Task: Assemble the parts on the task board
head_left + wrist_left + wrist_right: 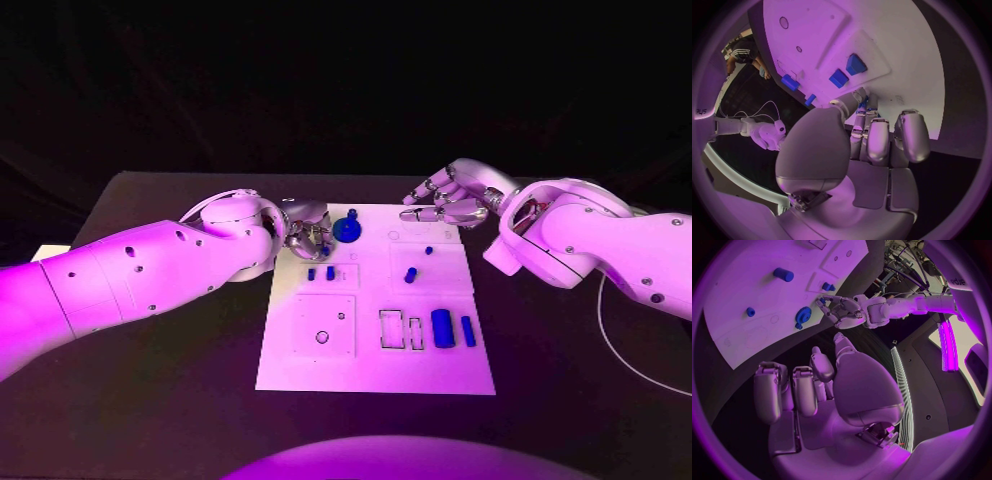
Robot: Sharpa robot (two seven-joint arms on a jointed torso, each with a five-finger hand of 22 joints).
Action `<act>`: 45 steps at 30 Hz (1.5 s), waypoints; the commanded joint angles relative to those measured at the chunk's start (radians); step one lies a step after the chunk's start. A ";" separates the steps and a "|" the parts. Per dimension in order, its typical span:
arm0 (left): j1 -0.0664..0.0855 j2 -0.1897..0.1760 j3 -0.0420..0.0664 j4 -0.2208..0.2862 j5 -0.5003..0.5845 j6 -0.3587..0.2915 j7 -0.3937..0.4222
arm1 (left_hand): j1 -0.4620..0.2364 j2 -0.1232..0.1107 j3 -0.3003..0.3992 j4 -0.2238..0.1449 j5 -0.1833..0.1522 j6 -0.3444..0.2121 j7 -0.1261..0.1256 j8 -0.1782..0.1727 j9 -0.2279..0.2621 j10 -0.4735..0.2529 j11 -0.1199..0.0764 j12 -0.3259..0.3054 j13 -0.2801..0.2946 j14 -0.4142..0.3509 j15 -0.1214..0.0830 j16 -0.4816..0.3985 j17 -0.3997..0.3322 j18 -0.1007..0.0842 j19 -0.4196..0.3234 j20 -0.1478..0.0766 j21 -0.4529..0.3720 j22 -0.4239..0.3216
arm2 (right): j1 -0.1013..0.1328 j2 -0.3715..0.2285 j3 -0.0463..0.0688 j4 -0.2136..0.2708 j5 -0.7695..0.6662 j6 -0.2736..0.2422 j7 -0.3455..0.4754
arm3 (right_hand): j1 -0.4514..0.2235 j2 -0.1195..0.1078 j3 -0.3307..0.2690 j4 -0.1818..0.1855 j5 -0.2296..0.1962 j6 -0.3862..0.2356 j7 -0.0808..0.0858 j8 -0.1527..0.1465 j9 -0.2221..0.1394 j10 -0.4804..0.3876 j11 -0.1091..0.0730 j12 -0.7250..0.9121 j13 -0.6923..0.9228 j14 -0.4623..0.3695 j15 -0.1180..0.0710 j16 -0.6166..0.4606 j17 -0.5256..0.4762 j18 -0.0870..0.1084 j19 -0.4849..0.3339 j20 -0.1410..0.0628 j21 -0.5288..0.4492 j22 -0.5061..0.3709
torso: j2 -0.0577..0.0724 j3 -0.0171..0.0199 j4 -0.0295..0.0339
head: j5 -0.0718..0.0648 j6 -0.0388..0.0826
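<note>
At the task board's (375, 375) far edge, the left hand (306, 238) is beside the blue gear (348, 230); the right hand (450, 200) hovers empty, fingers curled.

No text, label or number can be read on the task board.

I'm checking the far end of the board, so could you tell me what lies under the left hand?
Under the left hand lies the task board's far-left corner, a blue gear beside its fingertips. Whatever sits directly under its palm is covered.
</note>
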 commanded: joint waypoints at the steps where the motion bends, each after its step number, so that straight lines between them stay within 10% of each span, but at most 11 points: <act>1: -0.002 0.002 -0.001 -0.002 0.002 0.024 -0.012 | -0.010 -0.002 0.010 -0.001 0.000 -0.017 0.000 -0.005 -0.005 -0.012 0.001 -0.008 -0.003 0.021 0.011 -0.001 -0.002 -0.007 -0.003 0.009 -0.006 0.034 | -0.001 0.000 0.000 0.001 -0.006 0.012 0.006 | -0.003 0.010 -0.007 -0.001 0.004 0.008 0.001 0.005 0.001 0.002 -0.005 0.006 0.001 0.083 -0.007 -0.002 0.165 0.010 -0.003 -0.002 -0.002 0.004 | 0.000 -0.0006 0.0003 | 0.001 0.000; 26: -0.002 -0.011 -0.001 -0.003 0.021 0.014 -0.038 | -0.048 -0.042 0.023 -0.002 -0.001 -0.138 0.023 -0.005 -0.041 -0.114 0.030 -0.015 -0.029 0.014 0.033 -0.003 -0.034 0.012 -0.031 0.031 -0.099 -0.025 | -0.001 -0.005 0.000 -0.010 -0.006 0.015 0.000 | -0.001 0.010 -0.009 -0.002 0.004 0.007 0.001 0.004 0.001 -0.003 -0.005 -0.004 -0.006 0.082 -0.007 -0.005 0.162 0.011 -0.005 -0.002 -0.005 -0.002 | -0.001 -0.0005 0.0006 | 0.002 -0.001; 30: -0.001 -0.034 -0.001 0.007 0.054 -0.002 -0.045 | -0.039 -0.042 0.022 -0.011 -0.001 -0.161 0.027 -0.005 -0.042 -0.162 0.036 -0.014 -0.030 0.013 0.038 -0.002 -0.042 0.016 -0.035 0.036 -0.120 -0.040 | -0.001 -0.019 0.000 -0.021 -0.015 0.020 -0.009 | 0.044 0.018 -0.001 -0.021 -0.009 0.005 0.001 0.002 0.000 -0.169 -0.005 -0.307 -0.219 0.066 -0.008 -0.052 0.106 0.028 -0.044 -0.003 -0.055 -0.084 | -0.001 -0.0004 0.0002 | 0.004 0.000; 35: 0.004 -0.082 0.003 0.025 0.201 -0.039 -0.034 | -0.021 -0.033 0.025 -0.024 0.000 -0.177 0.032 -0.003 -0.041 -0.211 0.044 -0.011 -0.029 0.012 0.044 0.001 -0.045 0.018 -0.036 0.040 -0.135 -0.049 | -0.001 -0.039 0.000 -0.047 -0.092 0.070 -0.020 | 0.142 0.021 0.054 -0.052 -0.040 0.015 0.007 0.000 0.000 -0.332 0.006 -0.715 -0.546 0.049 -0.004 -0.126 0.023 0.041 -0.070 -0.002 -0.105 -0.157 | -0.001 0.0000 -0.0017 | 0.001 0.002; 41: 0.010 -0.141 0.004 0.049 0.509 -0.202 0.119 | -0.009 -0.011 0.050 -0.031 -0.001 -0.102 0.026 0.033 -0.028 -0.109 0.029 0.051 -0.013 0.010 0.033 0.009 -0.041 0.024 -0.046 0.035 -0.162 -0.065 | -0.001 -0.052 -0.001 -0.062 -0.312 0.125 -0.046 | 0.185 -0.012 0.105 -0.062 -0.055 0.060 -0.003 0.001 0.001 -0.272 0.007 -0.909 -0.801 0.055 -0.001 -0.135 0.015 0.041 -0.059 0.000 -0.113 -0.162 | -0.001 0.0001 0.0011 | -0.005 0.008; 45: 0.010 -0.177 -0.001 0.081 0.912 -0.308 0.283 | -0.010 0.005 0.044 -0.029 -0.003 -0.062 0.016 0.053 -0.026 -0.054 0.013 0.093 -0.002 -0.068 0.022 -0.096 -0.215 0.060 -0.132 0.025 -0.352 -0.188 | -0.002 -0.048 -0.003 -0.059 -0.476 0.141 -0.065 | 0.198 -0.031 0.148 -0.063 -0.063 0.095 -0.015 -0.003 0.001 -0.229 0.002 -0.971 -0.919 0.057 -0.005 -0.138 0.012 0.041 -0.055 -0.003 -0.118 -0.166 | 0.000 -0.0009 -0.0007 | -0.014 0.014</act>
